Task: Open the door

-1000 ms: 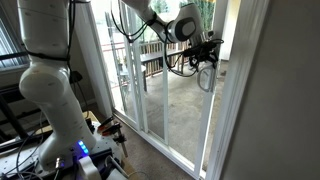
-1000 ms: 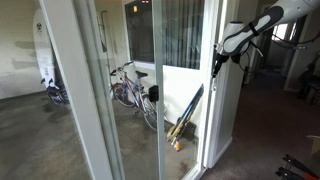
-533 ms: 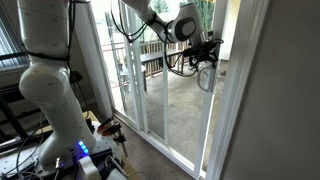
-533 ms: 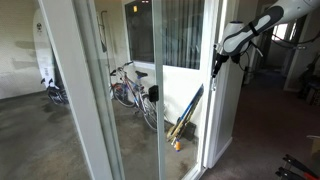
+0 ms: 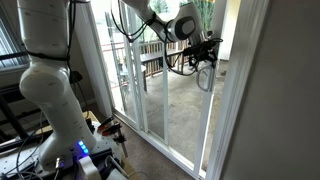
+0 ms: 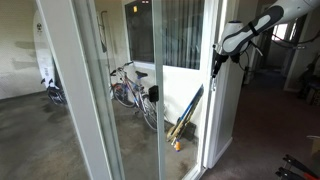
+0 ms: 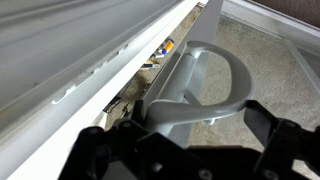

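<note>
The hand point(image 7: 185, 135) is up high at the edge of the door point(image 6: 186, 95), right by the grey handle point(image 7: 200, 75). In the wrist view its two black fingers point(image 7: 100, 150) are wide apart, one on each side of the handle. So the hand is open around it. The door is tall glass in a thin white frame. A bike point(image 6: 128, 85) shows through the glass.
</note>
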`<state>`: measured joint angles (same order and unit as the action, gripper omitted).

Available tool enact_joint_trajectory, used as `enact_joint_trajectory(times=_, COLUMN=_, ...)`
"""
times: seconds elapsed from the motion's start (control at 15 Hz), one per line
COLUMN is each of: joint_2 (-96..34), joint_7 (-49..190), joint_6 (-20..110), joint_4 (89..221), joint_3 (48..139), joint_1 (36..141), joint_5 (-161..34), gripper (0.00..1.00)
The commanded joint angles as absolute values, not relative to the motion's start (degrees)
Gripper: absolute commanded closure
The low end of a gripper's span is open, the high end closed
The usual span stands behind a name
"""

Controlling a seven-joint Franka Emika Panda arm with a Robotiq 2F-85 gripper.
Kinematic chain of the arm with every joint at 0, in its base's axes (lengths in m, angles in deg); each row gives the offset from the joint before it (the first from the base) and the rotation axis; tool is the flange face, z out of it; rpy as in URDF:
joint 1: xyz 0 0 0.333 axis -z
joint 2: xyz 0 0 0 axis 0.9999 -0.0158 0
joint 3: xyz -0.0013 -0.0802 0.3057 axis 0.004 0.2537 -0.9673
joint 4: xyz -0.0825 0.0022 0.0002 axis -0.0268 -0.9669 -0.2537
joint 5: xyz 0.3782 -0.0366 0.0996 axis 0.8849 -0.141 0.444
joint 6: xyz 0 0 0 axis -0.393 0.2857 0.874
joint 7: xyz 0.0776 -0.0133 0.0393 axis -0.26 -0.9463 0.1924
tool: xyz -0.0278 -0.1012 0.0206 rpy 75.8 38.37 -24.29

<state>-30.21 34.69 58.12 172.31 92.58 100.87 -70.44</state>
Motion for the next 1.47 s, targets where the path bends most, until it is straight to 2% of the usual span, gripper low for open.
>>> enact_joint_trajectory(times=0.0, joint_2=-31.9, joint_7=33.0, joint_6=58.2, joint_4=171.7, joint_3=89.4, joint_1=97.3, joint_5=-71.2, gripper=0.0)
enact_joint_trajectory(times=0.87, joint_2=-31.2, joint_7=33.0, joint_6=57.8, joint_4=172.3, joint_3=88.5, joint_1=95.9, joint_5=-71.4, gripper=0.0)
enact_joint_trajectory(times=1.13, joint_2=-30.5, joint_7=32.5, joint_6=53.7, joint_4=172.1, joint_3=87.9, joint_1=95.7, joint_5=-70.3, gripper=0.0)
enact_joint_trajectory(times=1.2, joint_2=-29.0, joint_7=34.5, joint_6=55.2, joint_4=172.6, joint_3=91.7, joint_1=98.6, joint_5=-71.1, gripper=0.0)
enact_joint_trajectory(times=1.4, joint_2=-28.7, joint_7=34.3, joint_6=54.9, joint_4=172.9, joint_3=91.4, joint_1=98.4, joint_5=-71.1, gripper=0.0)
